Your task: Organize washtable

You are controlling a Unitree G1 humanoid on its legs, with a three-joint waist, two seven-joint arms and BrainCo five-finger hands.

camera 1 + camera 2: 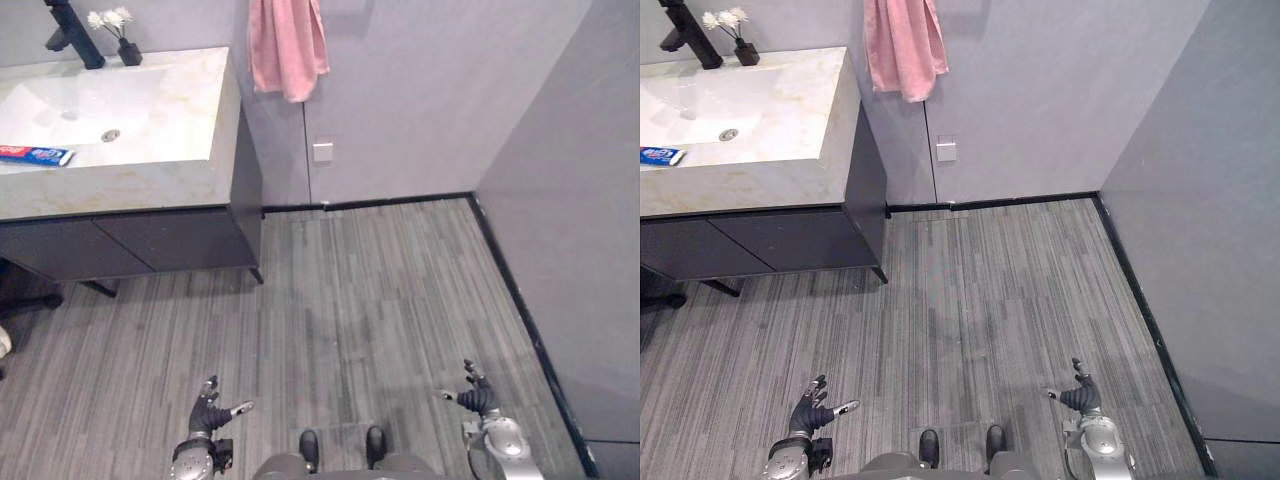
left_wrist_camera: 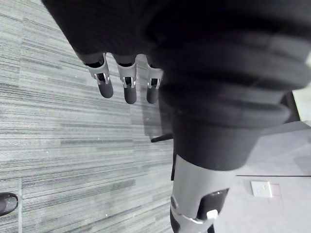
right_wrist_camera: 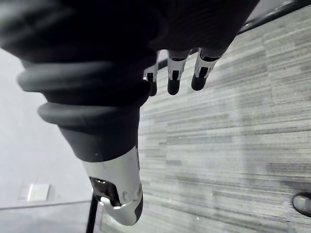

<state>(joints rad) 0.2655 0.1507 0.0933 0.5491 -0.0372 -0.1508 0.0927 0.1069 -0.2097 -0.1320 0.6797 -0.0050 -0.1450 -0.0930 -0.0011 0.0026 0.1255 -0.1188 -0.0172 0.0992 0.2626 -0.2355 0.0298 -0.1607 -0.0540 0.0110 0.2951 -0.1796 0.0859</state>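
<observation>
The washtable (image 1: 190, 175) stands at the far left, a pale stone top with a white basin over a dark cabinet. A red, white and blue toothpaste box (image 1: 33, 155) lies on its front edge, left of the drain. At the back stand a black faucet (image 1: 72, 35) and a small black vase with white flowers (image 1: 122, 38). My left hand (image 1: 207, 412) hangs low over the floor, fingers relaxed and holding nothing. My right hand (image 1: 478, 397) hangs the same way on the other side, far from the washtable. Relaxed fingers (image 2: 128, 87) show in the left wrist view.
A pink towel (image 1: 288, 48) hangs on the grey wall right of the washtable. A white wall socket (image 1: 322, 151) sits below it. Grey plank floor (image 1: 380, 290) spreads between me and the cabinet. A grey wall (image 1: 570, 200) closes the right side.
</observation>
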